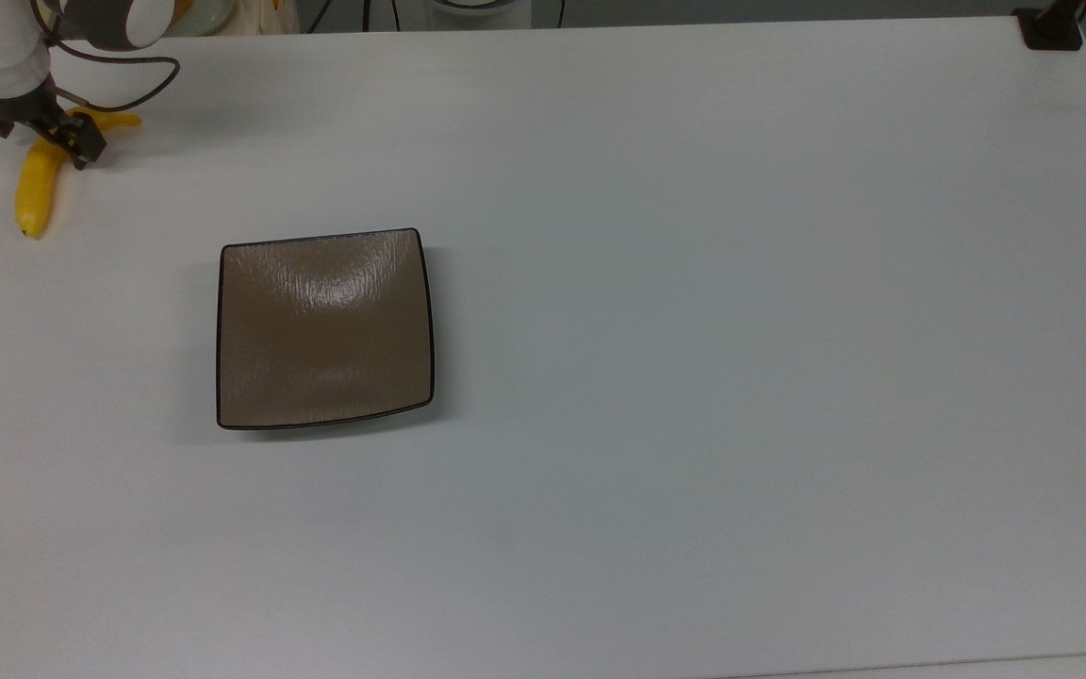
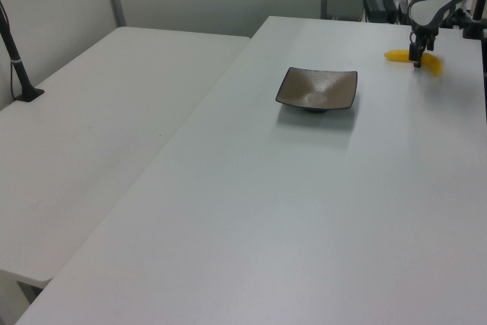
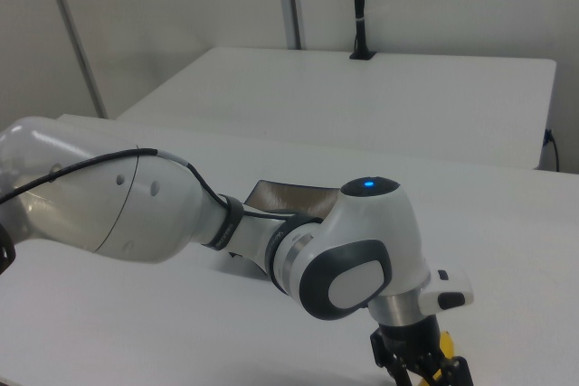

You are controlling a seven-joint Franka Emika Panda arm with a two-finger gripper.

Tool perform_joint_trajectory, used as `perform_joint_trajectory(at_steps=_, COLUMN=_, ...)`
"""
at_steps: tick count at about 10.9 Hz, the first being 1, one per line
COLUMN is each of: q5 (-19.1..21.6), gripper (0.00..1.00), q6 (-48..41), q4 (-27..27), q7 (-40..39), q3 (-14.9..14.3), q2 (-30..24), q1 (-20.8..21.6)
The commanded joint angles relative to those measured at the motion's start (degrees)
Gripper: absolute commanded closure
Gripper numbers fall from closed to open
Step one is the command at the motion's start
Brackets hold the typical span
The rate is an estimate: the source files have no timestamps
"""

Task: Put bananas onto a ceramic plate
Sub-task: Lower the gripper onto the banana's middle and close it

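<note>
The yellow banana (image 1: 32, 193) lies on the white table near the top view's far left edge, its stem end pointing to the top view's right. My gripper (image 1: 43, 139) is low over the banana's upper part, open, with one dark finger on each side of it. In the left view the gripper (image 2: 417, 57) stands at the banana (image 2: 434, 65) at the far right. In the right view yellow banana (image 3: 446, 345) peeks between the fingers of the gripper (image 3: 421, 372). The square brown plate (image 1: 324, 330) sits bare, to the top view's lower right of the banana, also plate (image 2: 316, 87).
A black cable (image 1: 133, 85) loops from the arm over the table near the banana. A black post base (image 1: 1050, 28) is clamped at the top view's far right corner. A second white table (image 2: 91, 127) adjoins on the left view's left.
</note>
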Motion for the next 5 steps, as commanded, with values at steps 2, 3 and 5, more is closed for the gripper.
perform_joint_trajectory(at_steps=2, q5=1.37, gripper=0.76, q6=1.18, q4=-0.01, q7=-0.60, q3=0.21, q2=-0.01, q1=-0.69)
perform_joint_trajectory(at_steps=3, q5=2.69, gripper=0.83, q6=1.18, q4=-0.01, q7=-0.60, q3=0.21, q2=-0.01, q1=-0.69)
perform_joint_trajectory(at_steps=5, q5=4.19, gripper=0.90, q6=0.83, q4=0.69, q7=-0.43, q3=0.30, q2=-0.18, q1=-0.61)
